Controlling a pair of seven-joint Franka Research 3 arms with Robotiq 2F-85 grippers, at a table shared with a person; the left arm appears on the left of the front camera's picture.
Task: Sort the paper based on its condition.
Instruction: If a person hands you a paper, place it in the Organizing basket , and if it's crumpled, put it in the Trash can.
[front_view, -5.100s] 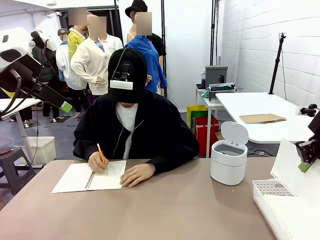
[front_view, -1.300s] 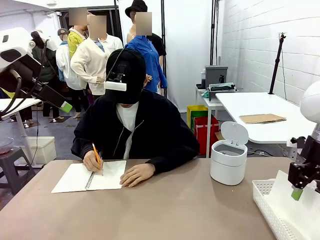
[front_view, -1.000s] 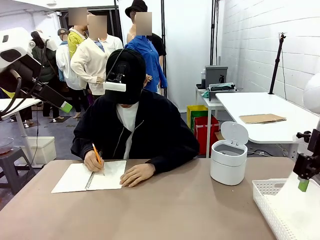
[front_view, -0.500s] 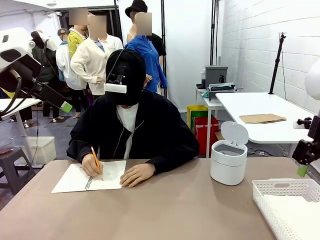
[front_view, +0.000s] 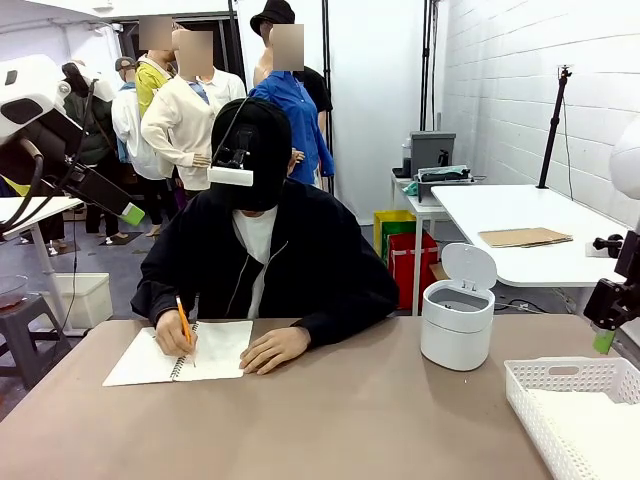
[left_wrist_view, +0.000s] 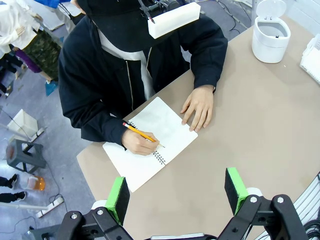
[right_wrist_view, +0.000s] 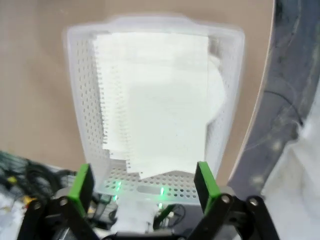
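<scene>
- Right claw (right_wrist_view: 144, 181) is spread wide with nothing between its green pads; in the front view it hangs (front_view: 604, 325) over the far right corner of the basket (front_view: 565, 374), clear of it.
- Paper (right_wrist_view: 155, 100) lies flat inside that basket, straight ahead of the right claw's fingers and well apart from them; from the front it shows as a white layer on the basket floor (front_view: 592, 422).
- Left claw (left_wrist_view: 176, 194) is also spread and empty, raised high over the table's (front_view: 350, 420) left side, far from the paper.
- Count: two claws, one basket, one bin (front_view: 457, 320) with its lid up, one notebook (front_view: 152, 356), one pencil (front_view: 183, 322).
- Paper count: several sheets overlap askew; the blur hides the exact number.
- Paper looks plain white and flat, with a ragged, perforated edge along one side and one corner jutting past the pile.
- Person's one hand (front_view: 172, 336) holds the pencil over the open notebook; the other hand (front_view: 272, 349) rests at the page's edge.
</scene>
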